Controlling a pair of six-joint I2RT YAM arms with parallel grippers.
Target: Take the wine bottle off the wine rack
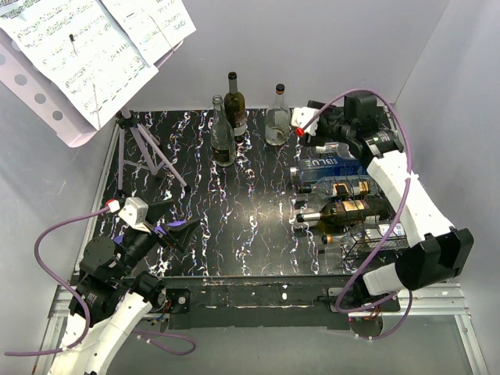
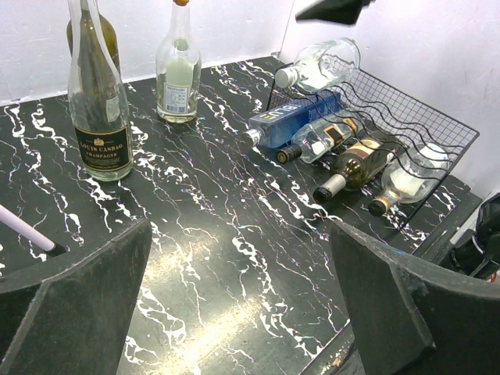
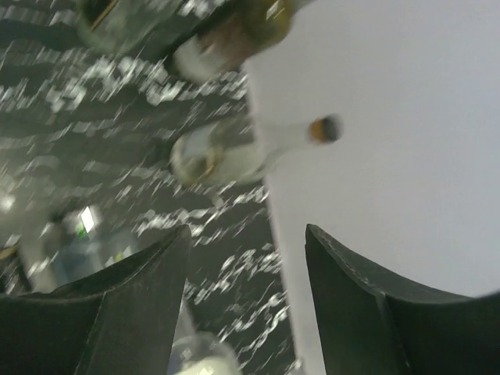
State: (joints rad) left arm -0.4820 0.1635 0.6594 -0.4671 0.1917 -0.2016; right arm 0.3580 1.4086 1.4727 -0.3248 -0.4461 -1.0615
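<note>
Black wire wine rack (image 2: 426, 117) sits at the right edge of the marble table (image 1: 234, 234). Five bottles lie in it side by side, necks toward the table centre. Wine bottle (image 2: 355, 168) (dark glass, white-and-gold label, pale neck wrap) is in the fourth slot from the far end, lying flat. It's between a gold-label clear bottle (image 2: 328, 139) and a near-end clear bottle (image 2: 406, 181). Blue bottle (image 2: 293, 121) and a far-end clear bottle (image 2: 320, 66) fill the remaining slots.

Right gripper (image 3: 248, 234) is up over the far end of the rack, fingers partly open and gripping nothing. It's apart from the wine bottle, and its wrist view is blurred. Left gripper (image 2: 238, 234) is at the near-left of the table, fingers wide with nothing held.

Three bottles stand upright at back centre: champagne bottle (image 2: 98, 101), dark upright bottle (image 1: 234, 101), small clear bottle (image 2: 178, 70). Purple music stand (image 1: 148, 152) with sheet music (image 1: 86, 47) is at the far left.
</note>
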